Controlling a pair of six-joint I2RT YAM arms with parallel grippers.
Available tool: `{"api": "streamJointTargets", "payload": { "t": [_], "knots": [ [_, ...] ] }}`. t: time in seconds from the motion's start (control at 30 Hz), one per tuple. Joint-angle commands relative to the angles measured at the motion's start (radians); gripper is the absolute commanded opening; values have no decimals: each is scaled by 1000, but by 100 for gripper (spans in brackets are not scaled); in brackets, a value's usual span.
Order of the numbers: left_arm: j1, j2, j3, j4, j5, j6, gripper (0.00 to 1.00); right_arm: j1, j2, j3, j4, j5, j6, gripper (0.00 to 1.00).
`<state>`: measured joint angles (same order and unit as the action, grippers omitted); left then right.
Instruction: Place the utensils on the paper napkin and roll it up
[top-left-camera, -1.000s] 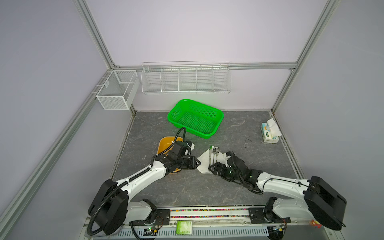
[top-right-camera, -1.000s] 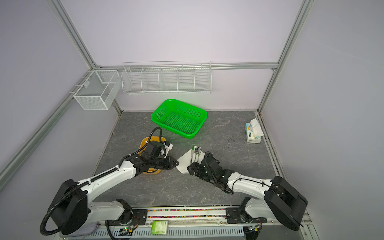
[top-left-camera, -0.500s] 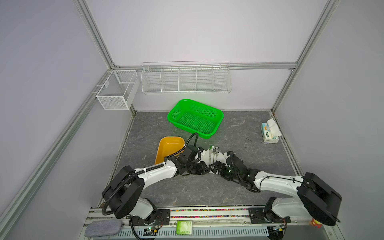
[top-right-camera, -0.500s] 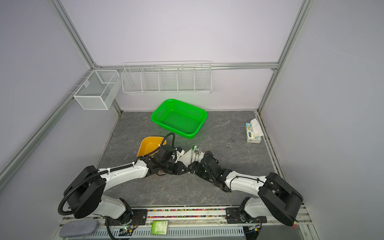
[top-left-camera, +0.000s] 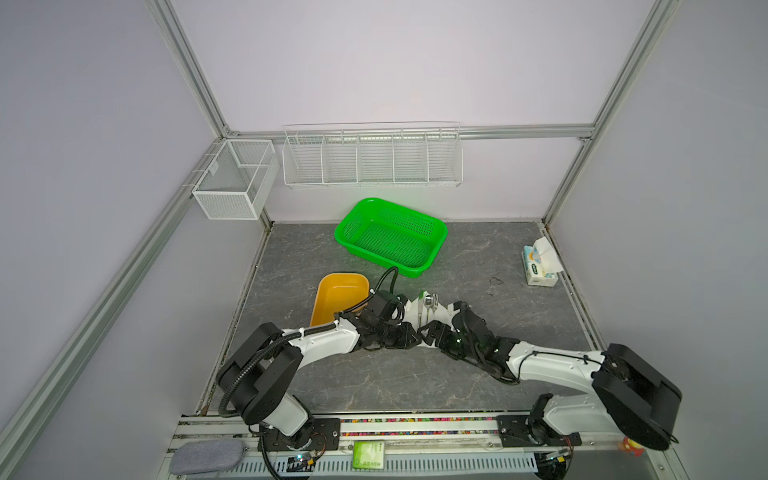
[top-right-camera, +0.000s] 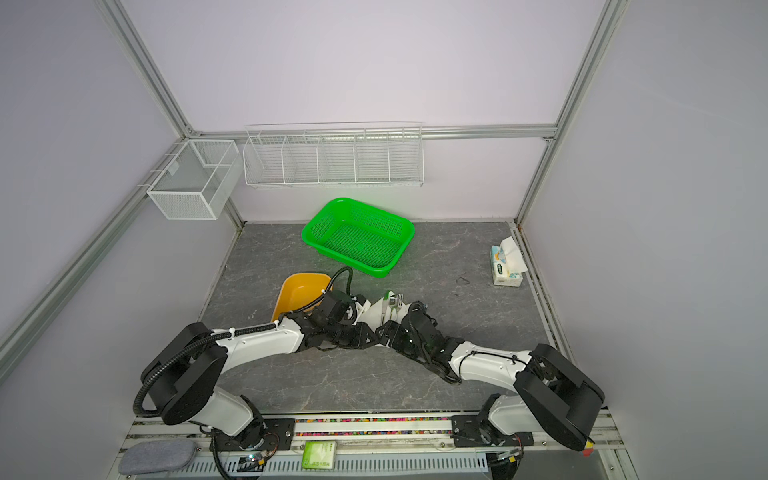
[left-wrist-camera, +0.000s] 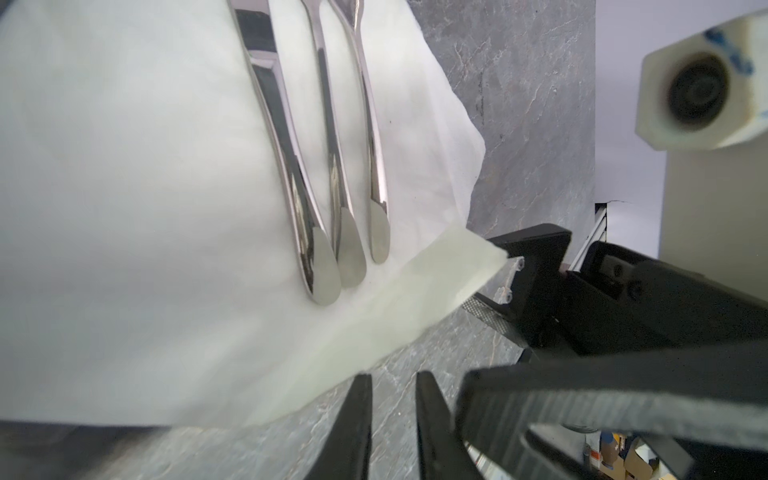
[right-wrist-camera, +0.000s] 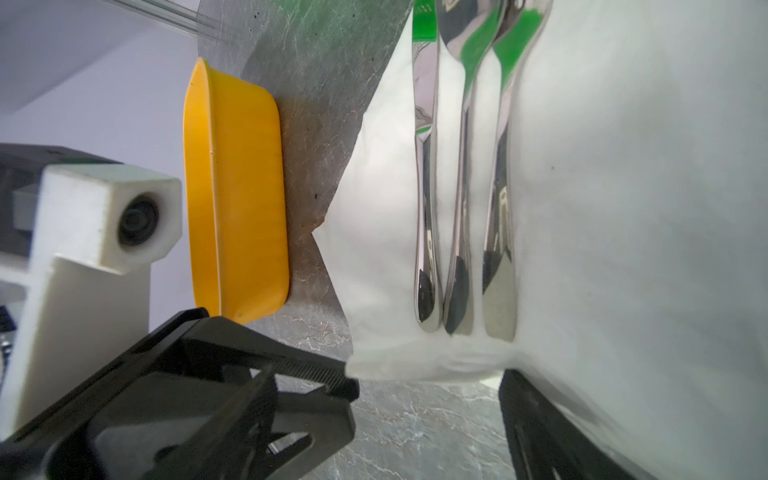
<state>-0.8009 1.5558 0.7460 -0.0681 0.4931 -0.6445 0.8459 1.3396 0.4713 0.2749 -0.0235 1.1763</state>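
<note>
Starting at the left: seeing a yellow tub sitting on the gray worktop. Finding the left tool down low, pinched narrow with nothing inside, and touching the near edge of the paper napkin with its tips. Seeing that white napkin lying in the middle, carrying the utensils side by side, with handles pointing toward both tools. Finding the right tool spread wide, with one finger right at the napkin's lifted corner. Far right, spotting a tissue pack.
</note>
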Motion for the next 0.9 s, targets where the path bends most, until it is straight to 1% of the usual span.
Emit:
{"api": "streamJointTargets", "payload": {
  "t": [0.0, 0.13, 0.2, 0.27, 0.37, 0.57, 0.7, 0.87],
  "knots": [
    [-4, 33, 6, 40, -15, -18, 21, -7, -7, 9, 3, 9, 46, 86],
    [-4, 69, 18, 37, -25, -27, 21, -11, -37, -10, -3, 20, 45, 86],
    [-4, 73, 23, 28, -48, -33, 21, -17, -59, -21, -12, 19, 41, 85],
    [-4, 78, 25, 14, -75, -36, 20, -19, -81, -24, -38, 20, 33, 82],
    [-4, 94, 34, 10, -68, -36, 20, -24, -106, -18, -99, 22, 11, 76],
    [-4, 97, 51, -9, -69, -31, 20, -29, -105, 17, -222, 9, -45, 49],
    [-4, 107, 68, -20, -66, -25, 20, -30, -68, 70, -297, -7, -116, 36],
    [-4, 118, 75, -33, -70, -20, 20, -30, -16, 129, -355, -10, -170, 29]
  ]
}}
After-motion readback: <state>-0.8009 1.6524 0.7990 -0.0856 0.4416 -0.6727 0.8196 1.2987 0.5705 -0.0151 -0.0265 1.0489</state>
